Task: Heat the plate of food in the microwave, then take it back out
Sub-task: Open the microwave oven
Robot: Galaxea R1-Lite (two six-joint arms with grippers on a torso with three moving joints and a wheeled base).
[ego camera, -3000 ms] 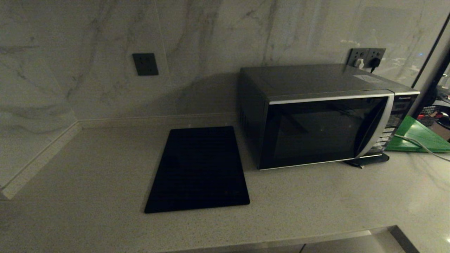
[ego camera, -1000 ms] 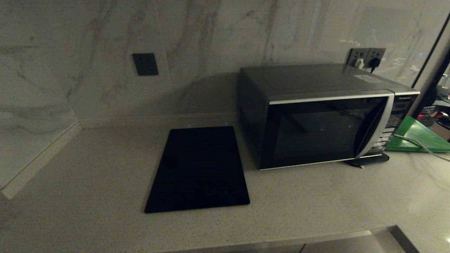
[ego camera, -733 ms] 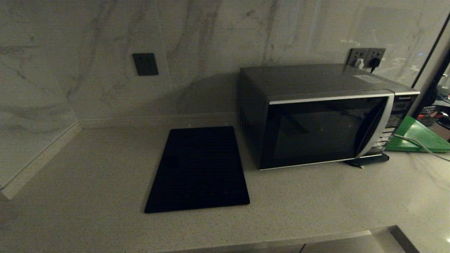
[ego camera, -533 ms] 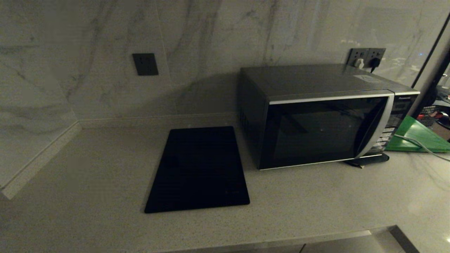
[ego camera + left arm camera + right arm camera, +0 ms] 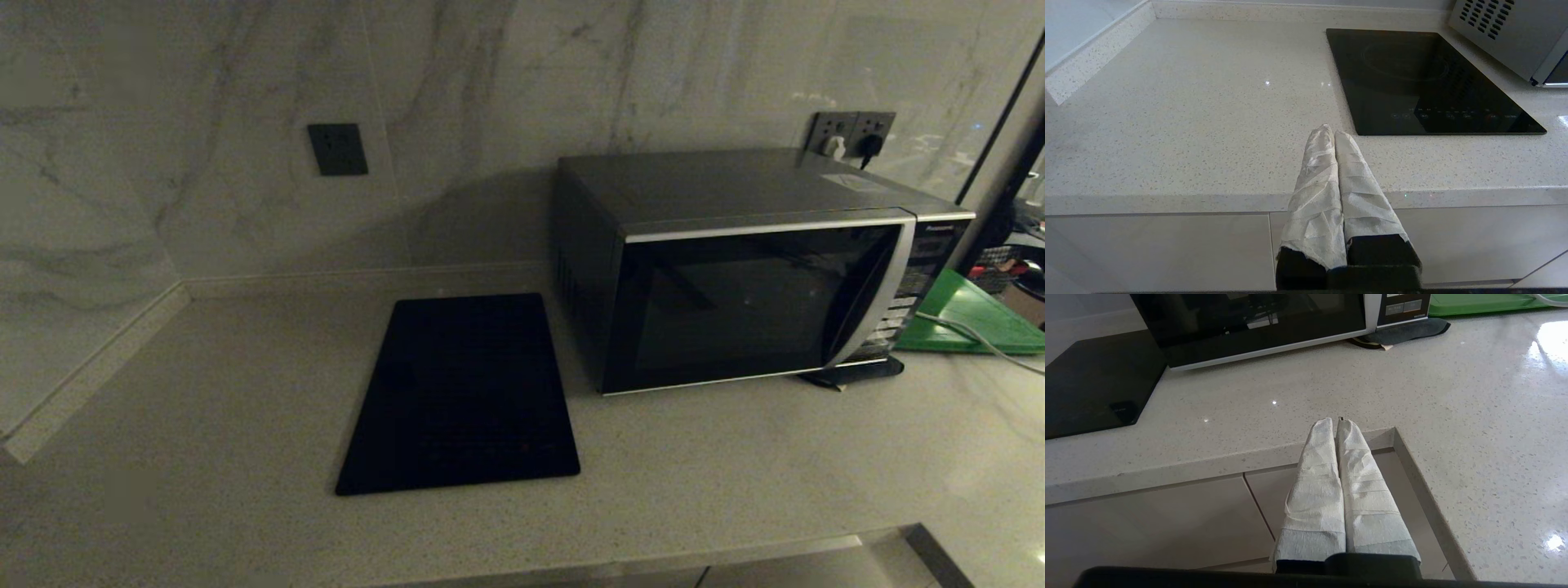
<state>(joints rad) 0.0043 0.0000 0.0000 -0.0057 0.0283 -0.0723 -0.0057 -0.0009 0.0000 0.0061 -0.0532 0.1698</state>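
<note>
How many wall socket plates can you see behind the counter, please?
2: a dark single plate on the wall left of the microwave, and a double plate behind its right rear corner; others may be hidden.

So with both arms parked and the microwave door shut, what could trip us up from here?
1. No plate of food shows in any view, so there may be nothing to load.
2. The microwave door is shut; both the left gripper and right gripper have shut, wrapped jaws that might slip on it.
3. A cable trails over the green board beside the button panel; the right arm might snag it.
</note>
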